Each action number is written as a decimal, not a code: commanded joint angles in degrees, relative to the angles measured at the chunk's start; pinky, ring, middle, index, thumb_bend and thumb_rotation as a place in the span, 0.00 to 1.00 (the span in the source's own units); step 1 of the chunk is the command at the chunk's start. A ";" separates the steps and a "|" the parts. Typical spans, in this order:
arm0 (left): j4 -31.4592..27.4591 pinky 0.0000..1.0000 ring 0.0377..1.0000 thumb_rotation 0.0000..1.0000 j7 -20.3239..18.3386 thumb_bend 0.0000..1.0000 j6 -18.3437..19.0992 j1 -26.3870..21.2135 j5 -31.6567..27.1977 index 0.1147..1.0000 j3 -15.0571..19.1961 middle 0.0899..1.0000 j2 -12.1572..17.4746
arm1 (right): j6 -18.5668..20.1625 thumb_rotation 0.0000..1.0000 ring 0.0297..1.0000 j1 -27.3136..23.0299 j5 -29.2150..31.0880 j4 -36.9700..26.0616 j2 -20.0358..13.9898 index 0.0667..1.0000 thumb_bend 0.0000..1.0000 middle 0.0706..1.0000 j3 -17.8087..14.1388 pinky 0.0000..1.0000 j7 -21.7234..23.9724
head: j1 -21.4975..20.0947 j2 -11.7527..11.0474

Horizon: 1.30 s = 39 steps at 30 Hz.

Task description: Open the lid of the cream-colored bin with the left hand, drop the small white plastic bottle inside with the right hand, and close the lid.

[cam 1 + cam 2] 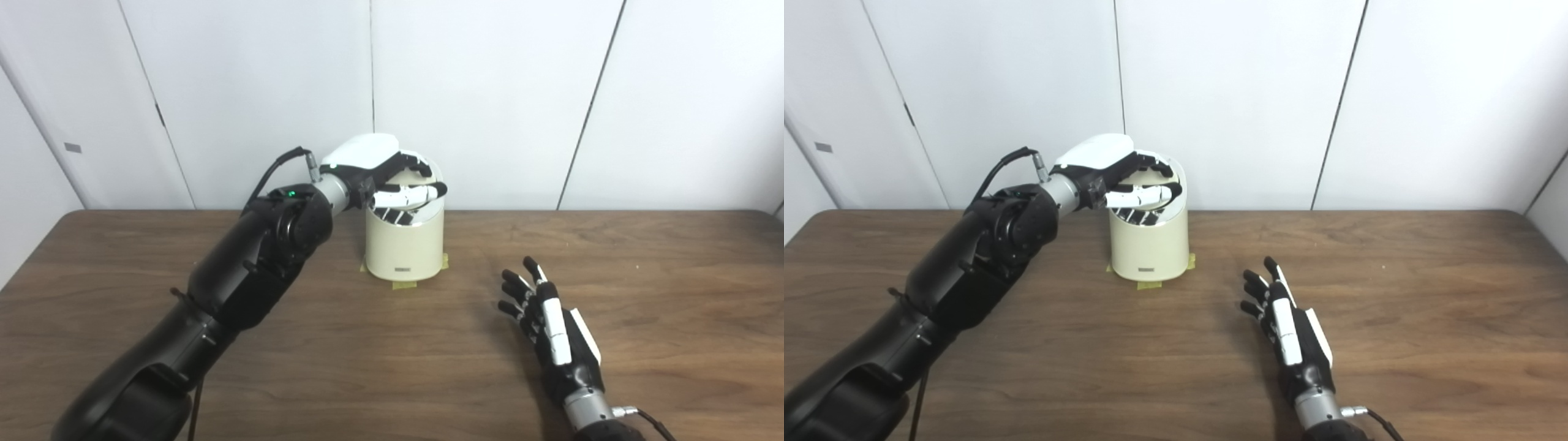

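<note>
The left hand (383, 174) is resting over the cream-colored bin (404, 245), fingers curling onto its raised lid (1165, 177) — the bin sitting directly beneath. The right hand (548, 318) is lying released, holding nothing.

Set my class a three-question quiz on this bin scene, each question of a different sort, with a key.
1. True or false: the right hand holds a bottle.
2. Which hand is at the top of the cream-colored bin? A) left B) right C) neither
3. Fill in: the bin stands on pieces of ____ on the table.

Key: 1 false, it is open and holds nothing; 2 A, the left hand; 3 tape.
</note>
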 commanded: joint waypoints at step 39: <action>-2.18 0.93 0.92 1.00 -9.20 0.59 -3.87 4.71 19.96 0.85 -5.93 0.90 2.40 | 5.00 1.00 0.88 0.19 0.98 -7.72 -1.52 0.99 0.55 0.88 -0.78 0.74 0.58 | -0.48 2.11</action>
